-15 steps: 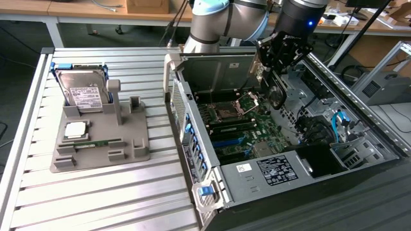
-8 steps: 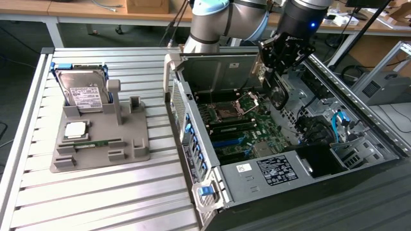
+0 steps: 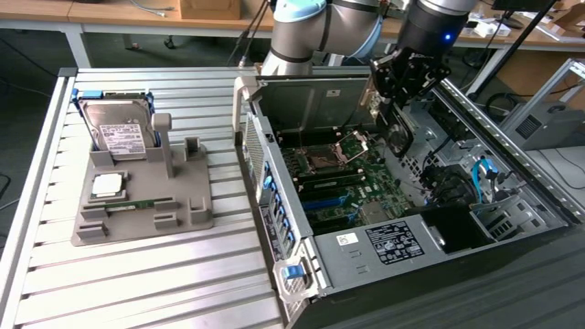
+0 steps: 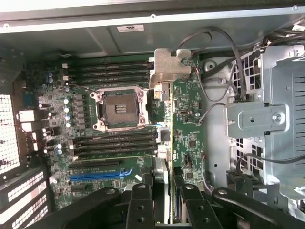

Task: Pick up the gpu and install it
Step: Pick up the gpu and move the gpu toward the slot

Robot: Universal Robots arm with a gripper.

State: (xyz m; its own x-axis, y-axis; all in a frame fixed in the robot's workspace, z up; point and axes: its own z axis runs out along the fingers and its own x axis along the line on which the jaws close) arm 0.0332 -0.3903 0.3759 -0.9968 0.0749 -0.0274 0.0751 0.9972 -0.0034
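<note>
End effector (image 4: 167, 193) pinching the gpu (image 4: 187, 124) edge-on over the open computer case (image 3: 402, 247).
Black fingers (image 4: 142, 195) clamp the thin flat green board, which has a bent silver bracket at its far end. The card hangs above the green motherboard (image 4: 95, 143), beside the square metal CPU socket (image 4: 118, 109). The case sits on a ribbed aluminium table (image 3: 164, 274). A moulded grey tray (image 3: 137, 205) beside it holds one silver hard drive (image 3: 119, 130), one processor chip (image 3: 108, 184) and one memory stick (image 3: 133, 203). Wooden desks (image 3: 137, 10) stand behind.

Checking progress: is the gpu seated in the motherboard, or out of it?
Out, it seems: the gpu hangs edge-on between the gripper's fingers above the motherboard, inside the open case.
</note>
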